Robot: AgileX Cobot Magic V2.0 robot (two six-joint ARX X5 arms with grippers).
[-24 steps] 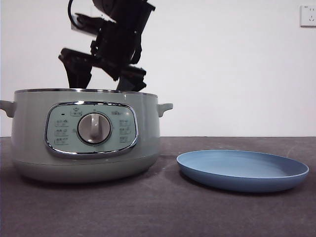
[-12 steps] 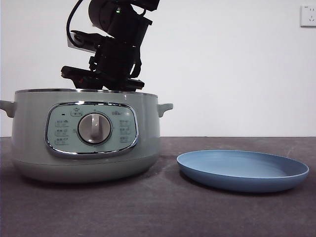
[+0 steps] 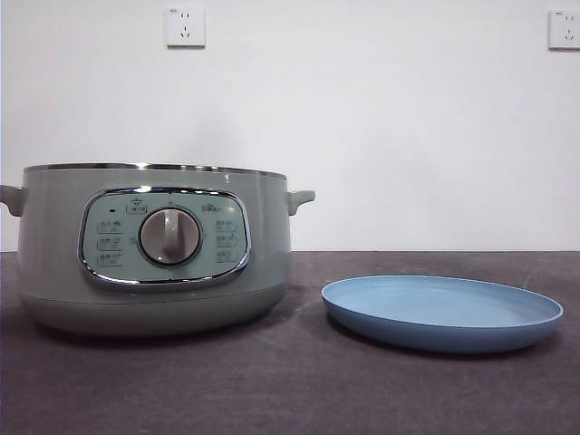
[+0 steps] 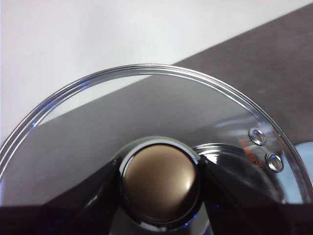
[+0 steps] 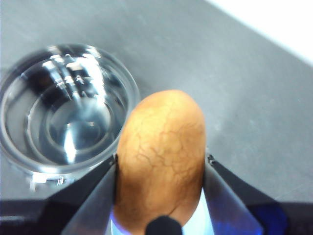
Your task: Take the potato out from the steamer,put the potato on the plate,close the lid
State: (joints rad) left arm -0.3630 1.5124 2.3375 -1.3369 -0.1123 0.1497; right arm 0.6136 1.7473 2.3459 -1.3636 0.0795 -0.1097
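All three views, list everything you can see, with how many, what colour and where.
Sage-green round electric steamer: one, open, on dark table, left of the plate.
Light-blue shallow round plate: one, bare, on table.
Clear glass lid with chrome rim: one, lifted, held by its knob.
Orange-brown rounded potato: one, lifted above the open steamer.
White wall sockets: two, on wall.
Left pincer: shut on knob.
Right pincer: shut on potato.

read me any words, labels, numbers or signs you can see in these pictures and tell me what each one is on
None can be read as words.
Steamer panel: small icons and a short mark right of the dial, too small to read.
Lid: a small orange print near its two vent holes, blurred.
Potato, plate, wall sockets: no text.
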